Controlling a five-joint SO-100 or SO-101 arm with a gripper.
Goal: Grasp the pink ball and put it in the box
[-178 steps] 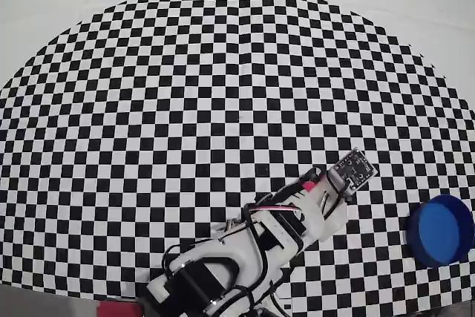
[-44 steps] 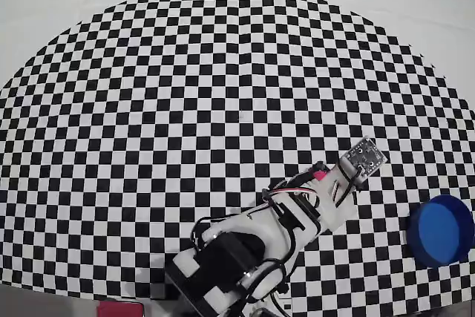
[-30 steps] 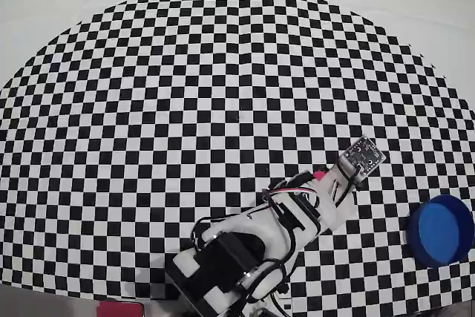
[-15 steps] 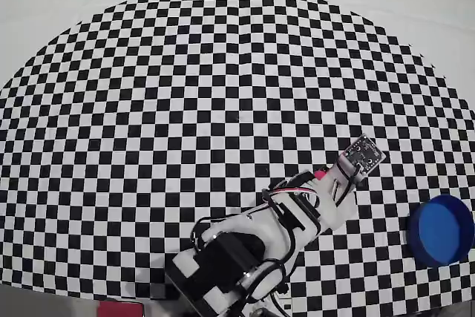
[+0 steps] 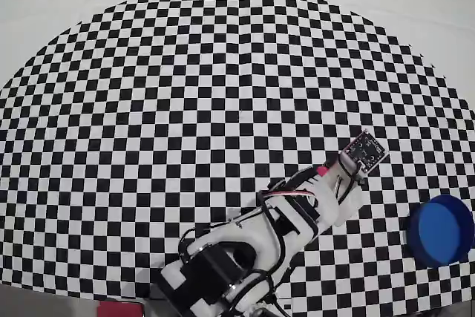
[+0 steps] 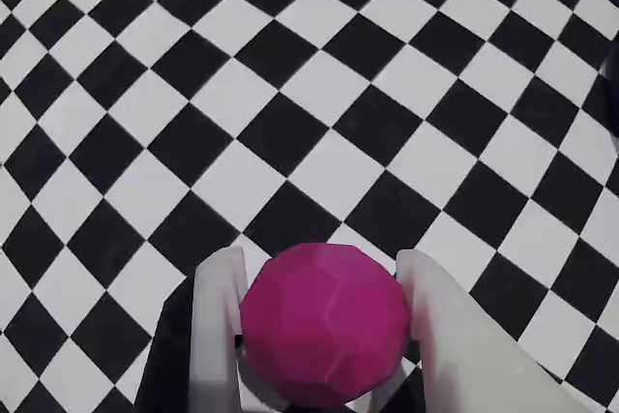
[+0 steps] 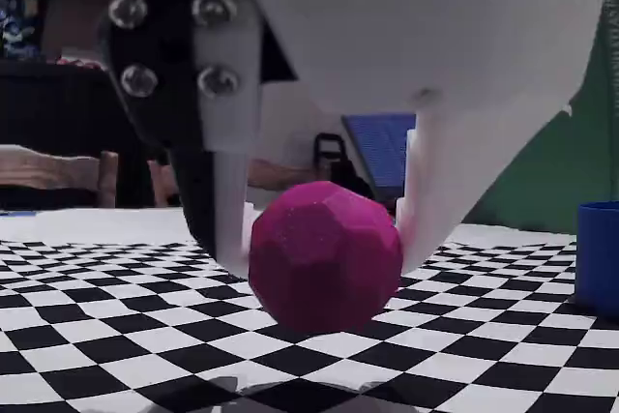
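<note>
Pink ball [image 6: 326, 324] is seen between the two white fingers [image 6: 217, 336] of the gripper [image 6: 319, 273] — in the wrist view both fingers are pressed against its sides, so it is pinched. In the fixed view the ball [image 7: 326, 254] is seen low over the checkered cloth [image 7: 87, 336]; whether it touches the cloth cannot be told. In the overhead view only a small pink spot [image 5: 322, 171] is visible beside the arm [image 5: 297, 209], and the blue box [image 5: 441, 230] is placed well apart — near the right edge.
</note>
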